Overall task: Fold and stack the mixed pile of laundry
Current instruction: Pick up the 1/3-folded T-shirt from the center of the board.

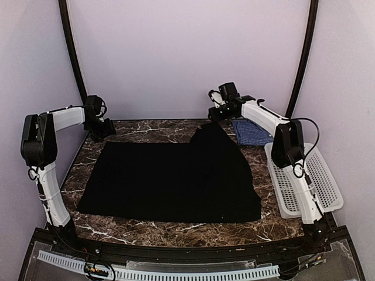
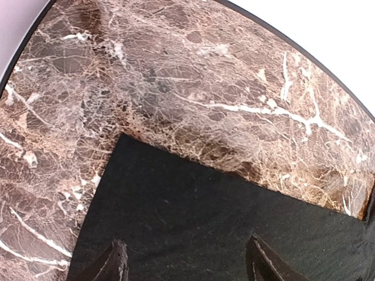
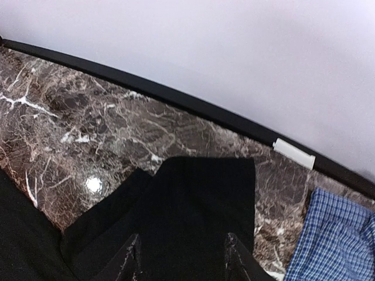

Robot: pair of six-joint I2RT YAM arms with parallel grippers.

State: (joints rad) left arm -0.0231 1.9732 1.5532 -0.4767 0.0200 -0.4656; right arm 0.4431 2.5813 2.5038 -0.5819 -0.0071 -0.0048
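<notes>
Black garment (image 1: 170,175) lies spread over most of the marble table (image 1: 146,130), with one flap coming to a peak toward the far right corner. Left gripper (image 2: 187,252) sits over the garment's far left corner, fingers apart, nothing between them. Right gripper (image 3: 184,249) is above the peaked flap, fingers also apart and straddling the cloth; no pinch visible. Blue-and-white check shirt (image 1: 252,133) lies folded at the far right corner, just beside the flap, partly under the right arm. White basket (image 1: 325,175) sits along the right edge.
</notes>
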